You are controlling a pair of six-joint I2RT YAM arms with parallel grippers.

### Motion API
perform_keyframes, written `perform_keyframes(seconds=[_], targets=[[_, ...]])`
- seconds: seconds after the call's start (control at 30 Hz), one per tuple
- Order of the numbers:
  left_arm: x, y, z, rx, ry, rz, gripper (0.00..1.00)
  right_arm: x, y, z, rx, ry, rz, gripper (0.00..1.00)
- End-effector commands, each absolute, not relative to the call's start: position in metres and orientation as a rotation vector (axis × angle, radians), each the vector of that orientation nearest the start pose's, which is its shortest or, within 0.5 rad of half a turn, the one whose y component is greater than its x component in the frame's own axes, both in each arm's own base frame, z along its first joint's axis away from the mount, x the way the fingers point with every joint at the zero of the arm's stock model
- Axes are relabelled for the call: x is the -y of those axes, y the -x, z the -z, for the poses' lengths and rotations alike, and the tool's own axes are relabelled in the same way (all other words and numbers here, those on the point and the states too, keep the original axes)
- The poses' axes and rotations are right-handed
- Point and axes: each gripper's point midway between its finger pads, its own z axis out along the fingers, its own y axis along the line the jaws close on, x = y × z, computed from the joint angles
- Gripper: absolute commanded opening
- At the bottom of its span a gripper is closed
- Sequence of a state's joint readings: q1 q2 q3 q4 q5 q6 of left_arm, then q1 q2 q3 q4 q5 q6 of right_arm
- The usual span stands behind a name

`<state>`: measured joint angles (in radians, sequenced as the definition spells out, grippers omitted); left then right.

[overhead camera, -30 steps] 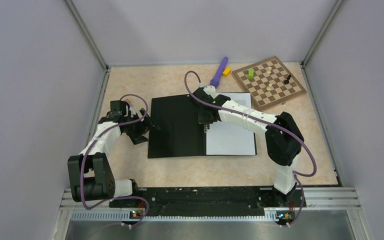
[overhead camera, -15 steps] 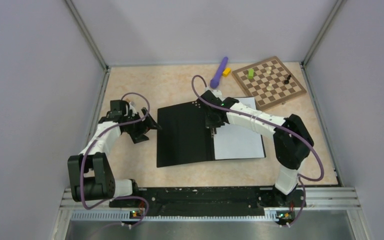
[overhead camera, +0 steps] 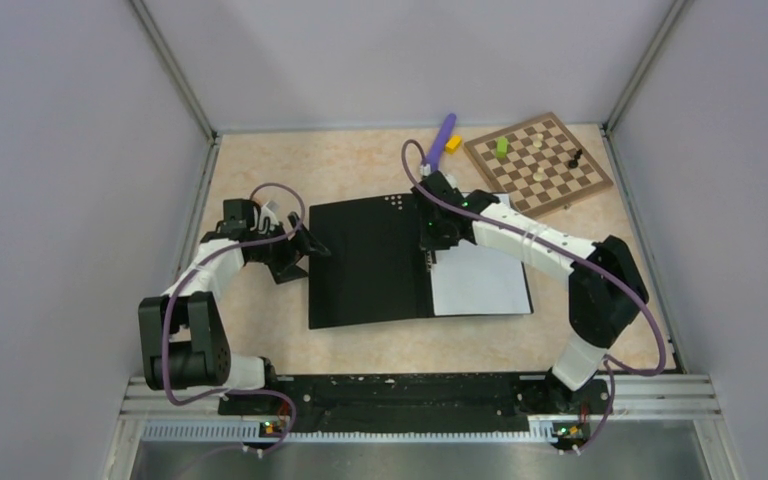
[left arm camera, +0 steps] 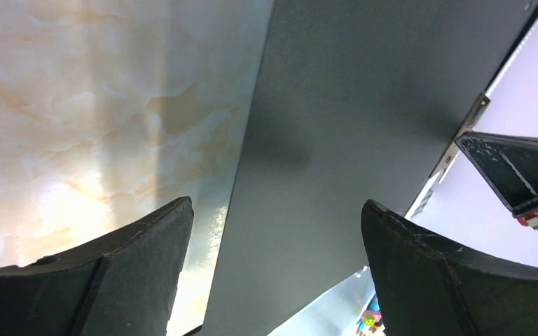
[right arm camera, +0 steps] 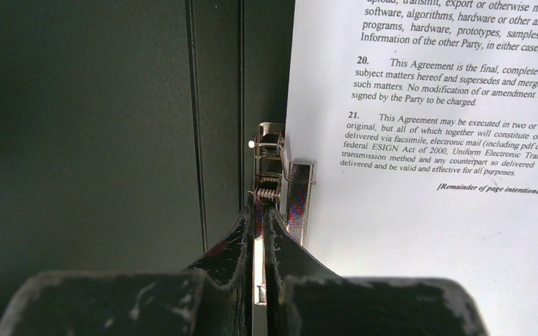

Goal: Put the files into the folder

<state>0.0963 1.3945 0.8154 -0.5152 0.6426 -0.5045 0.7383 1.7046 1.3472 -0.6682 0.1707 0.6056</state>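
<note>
From above, the folder [overhead camera: 370,265] lies open at the middle of the table [overhead camera: 260,170], black inner faces up and slightly askew to the table's near edge. The printed sheets [overhead camera: 485,285] lie on its right half, right up close to the chessboard [overhead camera: 538,165] in the far right corner. The right gripper [overhead camera: 430,240] sits at the spine, and the left gripper [overhead camera: 308,247] waits just beside the folder's left edge. The filing looks largely done: the pages are inside, and what is likely left is securing them and closing the cover.

In the left wrist view, both fingers [left arm camera: 126,280] stand wide apart with nothing between them, framing the folder's left edge where black cover meets bare table.

In the right wrist view, the fingertips are pinched tight on the lever of the metal spring clip [right arm camera: 280,175] at the spine. The pages' left edge lies just beside the clip; whether the clip bears on them cannot be told.

Compared with a second ago, the whole folder has slid toward the table's right edge and twisted a little. The right arm has gone with it, and the left gripper has spread slightly wider.
</note>
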Motion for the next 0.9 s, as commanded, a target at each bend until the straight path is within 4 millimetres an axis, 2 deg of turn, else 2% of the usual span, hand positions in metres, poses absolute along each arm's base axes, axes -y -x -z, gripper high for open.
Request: perform_keyframes(seconds=[0.0,0.1,0.2,0.33,0.43,0.57,0.7,0.83,0.87], targets=[[0.107,-0.291,-0.118,-2.495,0.434,1.111,0.94,-0.279,-0.314,-0.150,-2.497,0.099,-0.443,0.00],[0.116,-0.289,-0.126,-2.466,0.408,1.205,0.93,-0.280,-0.315,-0.151,-2.497,0.095,-0.471,0.00],[0.120,-0.290,-0.134,-2.428,0.399,1.255,0.88,-0.278,-0.316,-0.146,-2.511,0.096,-0.470,0.00],[0.127,-0.290,-0.155,-2.349,0.363,1.331,0.71,-0.275,-0.317,-0.131,-2.546,0.098,-0.441,0.00],[0.126,-0.290,-0.165,-2.333,0.348,1.326,0.57,-0.277,-0.319,-0.121,-2.566,0.097,-0.436,0.00],[0.125,-0.292,-0.166,-2.352,0.338,1.263,0.34,-0.285,-0.319,-0.113,-2.575,0.080,-0.482,0.00],[0.126,-0.290,-0.158,-2.401,0.349,1.229,0.02,-0.292,-0.318,-0.105,-2.590,0.071,-0.516,0.00],[0.117,-0.289,-0.148,-2.465,0.388,1.116,0.00,-0.295,-0.313,-0.094,-2.623,0.075,-0.536,0.00],[0.113,-0.288,-0.148,-2.482,0.392,1.078,0.00,-0.296,-0.311,-0.090,-2.634,0.078,-0.542,0.03]])
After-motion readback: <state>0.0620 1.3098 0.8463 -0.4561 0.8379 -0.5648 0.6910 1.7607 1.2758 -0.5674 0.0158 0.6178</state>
